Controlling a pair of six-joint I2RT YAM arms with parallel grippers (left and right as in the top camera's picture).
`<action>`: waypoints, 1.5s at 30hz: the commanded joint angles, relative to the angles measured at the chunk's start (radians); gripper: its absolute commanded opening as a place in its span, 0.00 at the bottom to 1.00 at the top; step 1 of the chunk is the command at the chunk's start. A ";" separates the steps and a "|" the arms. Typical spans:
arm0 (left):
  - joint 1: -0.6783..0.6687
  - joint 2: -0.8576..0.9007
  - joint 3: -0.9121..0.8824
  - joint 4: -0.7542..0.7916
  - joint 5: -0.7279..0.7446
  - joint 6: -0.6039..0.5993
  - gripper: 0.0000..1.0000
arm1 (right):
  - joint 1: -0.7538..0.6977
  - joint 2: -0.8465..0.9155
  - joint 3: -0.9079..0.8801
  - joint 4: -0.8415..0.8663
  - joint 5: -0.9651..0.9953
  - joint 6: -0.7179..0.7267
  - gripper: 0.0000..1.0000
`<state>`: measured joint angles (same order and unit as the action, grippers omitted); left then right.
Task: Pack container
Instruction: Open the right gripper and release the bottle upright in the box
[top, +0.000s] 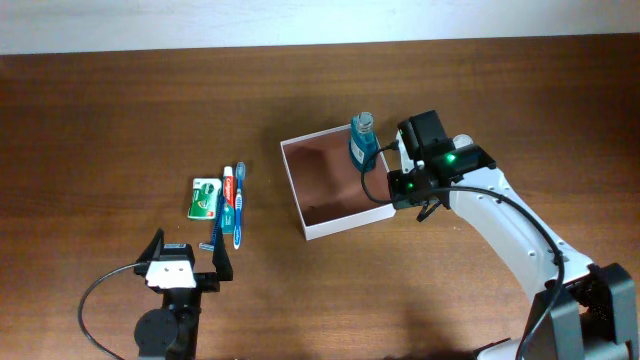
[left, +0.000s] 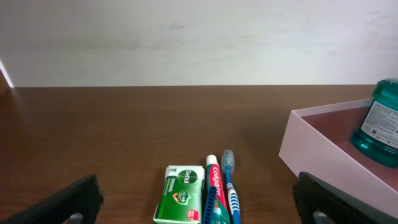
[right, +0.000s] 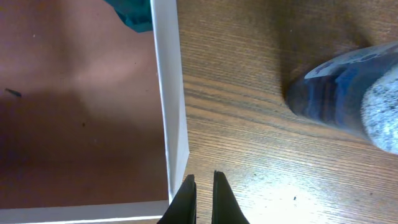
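Overhead, container: the container (top: 330, 190) sits right of centre on the worktop (top: 120, 110), turned a bit askew, with most of its reddish floor bare.
Overhead, what's in it: one teal mouthwash bottle (top: 362, 140), upright in the far corner.
Overhead, waiting outside: one green soap box (top: 205, 198), one blue razor, one toothpaste tube (top: 231, 197) and one toothbrush (top: 240, 205), lined up side by side and well apart from the box.
Overhead, left end effector (top: 190, 255): spread wide and empty, just short of that row.
Overhead, right end effector (top: 424, 210): pinched together on nothing, just beside the container's right wall.
Left wrist, view: you get the same four toiletries dead ahead between the open fingers (left: 62, 202), with the container's pale wall and the bottle off to the right.
Right wrist, view: the closed tips sit over bare wood next to the thin white wall, near a corner. There's one blurry blue-grey thing (right: 348, 87) further out, and I can't tell what it is.
Handling, my guess: the box looks light and thin-walled, so it'll likely slide or flex if you bump it. If you need to steady it, pinch a wall at the rim and don't push on the side.
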<state>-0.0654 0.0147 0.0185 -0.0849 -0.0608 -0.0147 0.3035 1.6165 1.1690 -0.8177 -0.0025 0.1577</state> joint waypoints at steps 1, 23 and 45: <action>-0.004 -0.008 -0.006 0.003 -0.011 0.008 0.99 | -0.004 -0.010 -0.024 0.000 -0.017 0.008 0.04; -0.004 -0.008 -0.006 0.003 -0.011 0.008 0.99 | -0.003 -0.010 -0.068 0.044 -0.085 -0.003 0.04; -0.004 -0.008 -0.006 0.003 -0.011 0.008 0.99 | -0.002 -0.010 -0.068 0.008 -0.166 -0.049 0.04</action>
<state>-0.0654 0.0147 0.0185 -0.0849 -0.0608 -0.0147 0.3035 1.6165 1.1076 -0.8127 -0.1291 0.1268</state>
